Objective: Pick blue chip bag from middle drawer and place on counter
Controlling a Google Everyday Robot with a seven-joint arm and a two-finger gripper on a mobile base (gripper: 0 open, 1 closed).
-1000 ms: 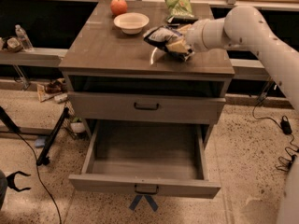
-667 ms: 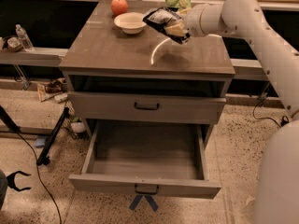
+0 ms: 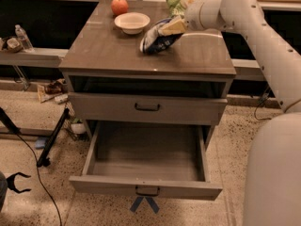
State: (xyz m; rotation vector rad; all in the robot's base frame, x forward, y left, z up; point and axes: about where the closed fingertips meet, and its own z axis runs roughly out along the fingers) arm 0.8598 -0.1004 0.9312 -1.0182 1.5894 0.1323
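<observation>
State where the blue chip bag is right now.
In the camera view, the blue chip bag is at the middle of the counter, just right of the white bowl.

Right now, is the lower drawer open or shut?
Open: the drawer is pulled far out. The gripper has let go of the bag; its contact with the counter cannot be told.

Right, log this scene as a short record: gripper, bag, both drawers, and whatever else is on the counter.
gripper: above the counter's right rear part, open
blue chip bag: tilted; contact with the counter cannot be told
middle drawer: pulled open, bag not in it
upper drawer: shut
also on counter: white bowl, red fruit and green chip bag, all toward the back
</observation>
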